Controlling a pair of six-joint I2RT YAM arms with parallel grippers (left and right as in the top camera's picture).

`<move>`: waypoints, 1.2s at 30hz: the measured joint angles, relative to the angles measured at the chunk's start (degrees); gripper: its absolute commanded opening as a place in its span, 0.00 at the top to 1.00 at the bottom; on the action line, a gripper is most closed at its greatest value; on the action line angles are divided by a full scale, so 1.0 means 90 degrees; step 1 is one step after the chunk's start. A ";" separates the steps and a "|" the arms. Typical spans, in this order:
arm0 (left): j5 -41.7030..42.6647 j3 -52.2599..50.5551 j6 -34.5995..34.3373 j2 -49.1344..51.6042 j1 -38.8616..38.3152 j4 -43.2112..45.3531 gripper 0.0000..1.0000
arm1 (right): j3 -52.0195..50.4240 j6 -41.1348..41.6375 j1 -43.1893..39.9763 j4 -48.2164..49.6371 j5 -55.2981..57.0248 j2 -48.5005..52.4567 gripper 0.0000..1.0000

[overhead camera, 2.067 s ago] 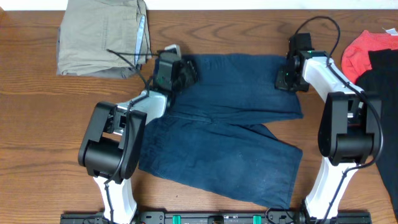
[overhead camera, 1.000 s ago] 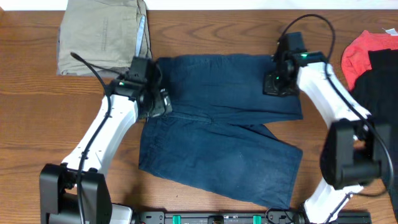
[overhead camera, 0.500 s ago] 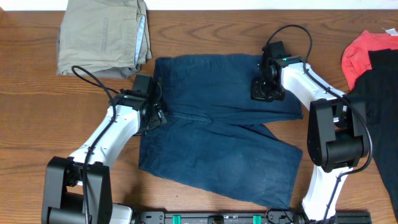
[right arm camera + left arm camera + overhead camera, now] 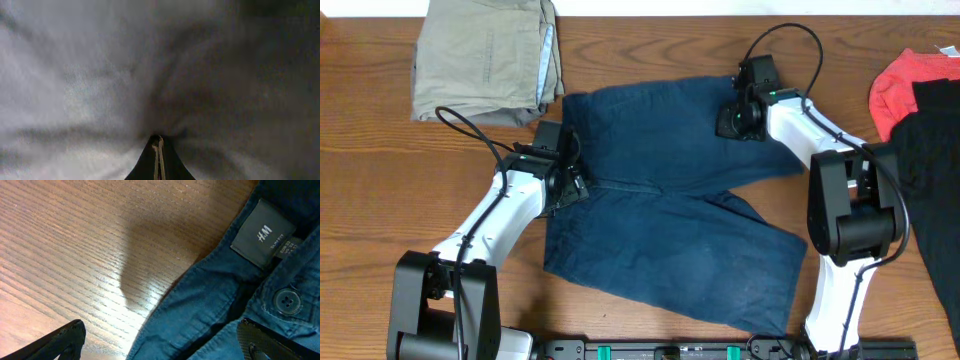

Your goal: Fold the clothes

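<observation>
overhead: dark navy blue denim-like shorts [image 4: 670,230] lie spread mid worktop [image 4: 380,200], waistband to the left, two legs running right. left gripper [image 4: 566,182] sits at the waistband edge. right gripper [image 4: 734,118] is down on the upper leg. folded khaki-tan garment [image 4: 480,60] at top left; red garment [image 4: 900,90] & black garment [image 4: 935,130] at the right edge.

left wrist: fingers [image 4: 65,335] wide apart, one over bare wood, the other over the shorts, nr a dark label [image 4: 262,232] & button [image 4: 286,300]. nothing held.

right wrist: fingers [image 4: 158,157] pressed together, clamped on bunched shorts cloth.
</observation>
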 measured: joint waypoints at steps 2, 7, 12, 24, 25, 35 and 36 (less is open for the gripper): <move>0.0000 0.0000 0.0000 0.0002 0.0000 0.0000 0.02 | 0.0148 0.0019 -0.0034 0.0136 -0.0036 0.0158 0.99; 0.0000 0.0000 0.0000 0.0097 0.0000 0.0022 0.02 | 0.0806 0.0039 -0.0240 0.0168 -0.0255 0.0651 0.99; 0.0002 0.0000 0.0000 0.0255 0.0000 0.0109 0.02 | 0.1734 0.0066 -0.0517 -0.0243 -0.0510 0.1161 0.99; 0.0175 0.0000 0.0002 0.0403 0.0000 0.0306 0.02 | 0.4352 -0.0255 -0.0957 -0.2778 -0.0066 0.2115 0.13; 0.0211 0.0000 0.0010 0.0403 0.0000 0.0313 0.02 | 0.4563 -0.0289 -0.0962 -0.3077 0.0041 0.2181 0.07; 0.1375 0.0000 0.0634 0.0403 0.0000 0.0367 0.02 | 0.6725 -0.0430 -0.1061 -0.5697 0.0301 0.2599 0.07; 0.1435 0.0000 0.0678 0.0398 0.0000 0.0316 0.02 | 0.7021 -0.0415 -0.1061 -0.5999 0.0301 0.2599 0.06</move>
